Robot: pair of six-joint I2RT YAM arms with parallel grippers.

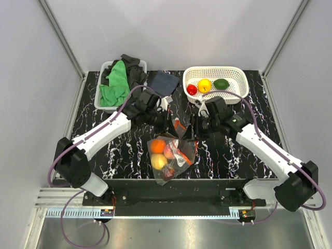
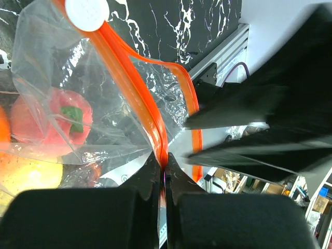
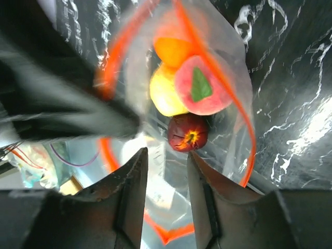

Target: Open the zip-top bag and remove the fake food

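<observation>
The zip-top bag lies at the table's front middle, its mouth held up and open. Inside it are fake food pieces: an orange one, a pink one and a yellow one. My left gripper is shut on the bag's orange zip strip; a pink peach shows through the plastic. My right gripper is open, looking down into the bag mouth just above a dark red fruit, with the yellow and pink pieces beyond. In the top view it hangs over the bag's upper right edge.
A white perforated basket at the back right holds red, yellow and green fake food. A white bin of green and dark cloths stands at the back left, a dark cloth beside it.
</observation>
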